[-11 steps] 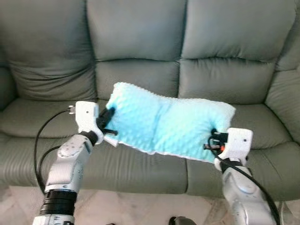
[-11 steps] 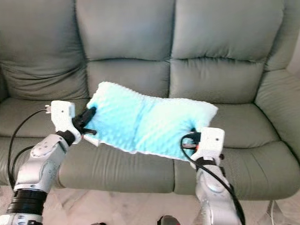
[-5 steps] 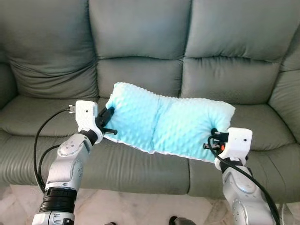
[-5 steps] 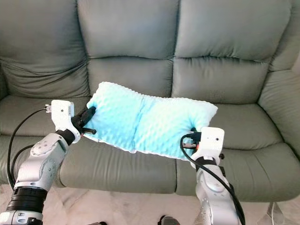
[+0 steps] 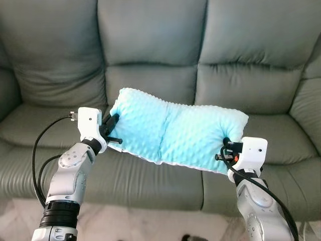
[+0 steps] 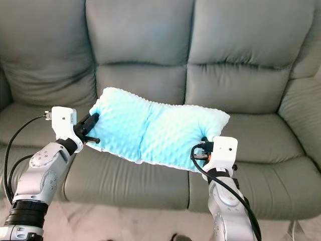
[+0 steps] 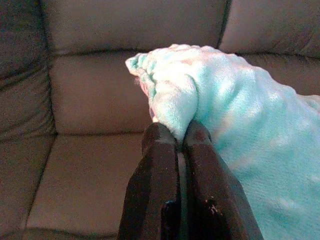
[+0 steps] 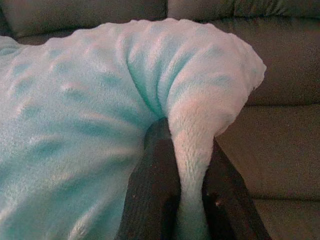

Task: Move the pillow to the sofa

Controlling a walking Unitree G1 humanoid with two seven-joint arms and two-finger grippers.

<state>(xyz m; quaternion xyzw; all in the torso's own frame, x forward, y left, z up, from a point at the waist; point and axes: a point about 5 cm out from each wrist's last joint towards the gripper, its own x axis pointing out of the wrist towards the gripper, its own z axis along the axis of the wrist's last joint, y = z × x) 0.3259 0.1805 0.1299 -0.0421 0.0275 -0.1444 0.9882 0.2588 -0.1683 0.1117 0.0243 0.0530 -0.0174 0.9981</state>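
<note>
Both claws have your pillow [image 5: 175, 133] pinched by its ends: left claw [image 5: 111, 131] clamped on one corner, right claw [image 5: 225, 150] on the other. It hangs in front of the sofa [image 5: 150, 75] seat cushions, so only moving forward, lowering and releasing seem left.

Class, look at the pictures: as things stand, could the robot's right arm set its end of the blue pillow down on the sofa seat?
Probably yes. The right gripper is shut on the pillow in front of the sofa seat, and nothing lies between them. The left gripper grips the other end.
</note>
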